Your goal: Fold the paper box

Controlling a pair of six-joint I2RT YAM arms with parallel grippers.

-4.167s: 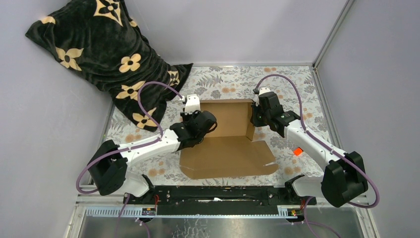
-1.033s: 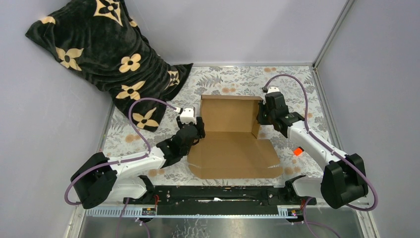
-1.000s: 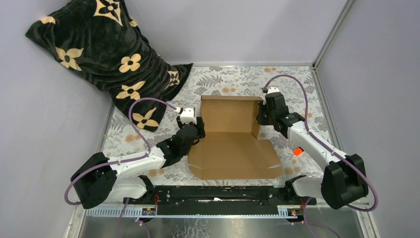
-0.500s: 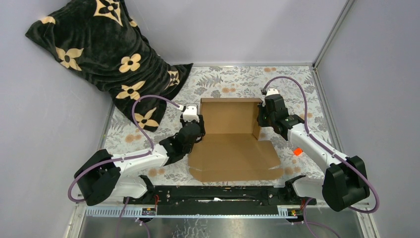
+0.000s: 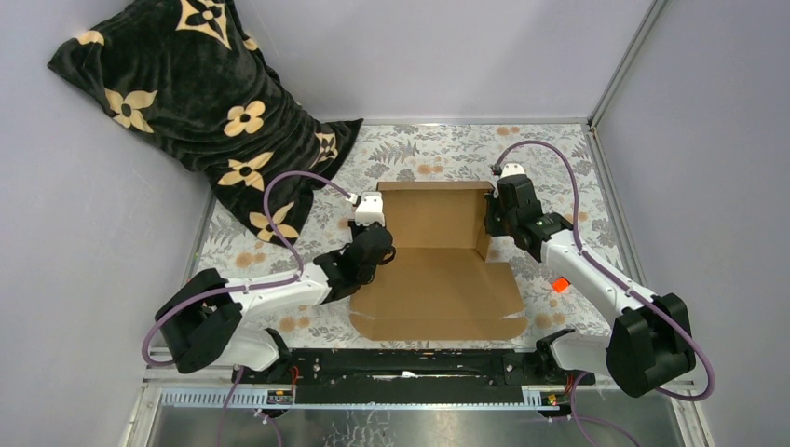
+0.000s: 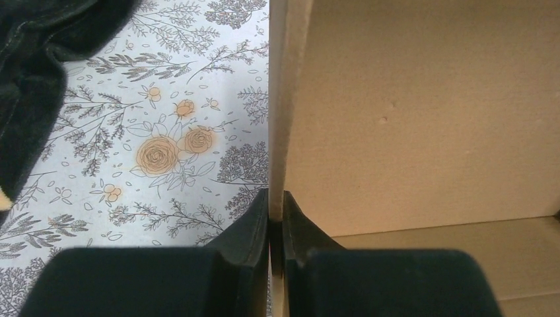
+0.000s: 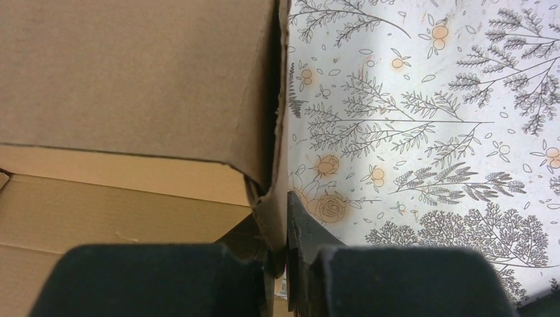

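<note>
The paper box (image 5: 433,279) is brown cardboard, lying in the middle of the table with its far panel (image 5: 433,216) standing upright and a wide flat panel toward me. My left gripper (image 5: 376,235) is shut on the box's upright left side wall (image 6: 279,99), one finger on each side. My right gripper (image 5: 490,216) is shut on the upright right side wall (image 7: 279,119) in the same way. Both walls run straight up between the fingers in the wrist views.
A black cushion with tan flowers (image 5: 177,102) leans in the far left corner. A small orange marker (image 5: 560,285) lies on the flowered tablecloth to the right of the box, by my right arm. Grey walls close the cell on three sides.
My left gripper has moved right from beside the box to its left side wall and shut on it. The right gripper keeps its hold on the right wall.
</note>
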